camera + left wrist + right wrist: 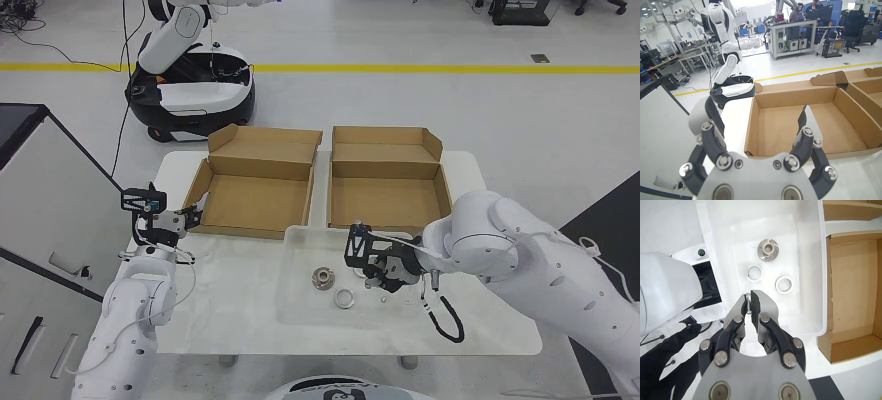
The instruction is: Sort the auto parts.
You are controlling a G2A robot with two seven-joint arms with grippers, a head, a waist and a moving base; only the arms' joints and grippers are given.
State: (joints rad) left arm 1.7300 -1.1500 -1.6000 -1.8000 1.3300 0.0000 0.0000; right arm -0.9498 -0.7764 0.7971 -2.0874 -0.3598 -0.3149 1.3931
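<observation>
The white tabletop [230, 300] carries two open cardboard boxes side by side. The left box [800, 128] lies just ahead of the left gripper [757, 103], whose jaws stand wide apart with nothing between them. The right box [853, 294] sits off to one side of the right gripper [749, 294], past the rim of the white tray [808, 298] under its jaws. In the tray, a flanged hub [768, 249] lies farthest ahead of those jaws, a metal ring [754, 273] and a second ring [784, 284] nearer. The jaws are narrow, pinching a threaded bolt [748, 306].
</observation>
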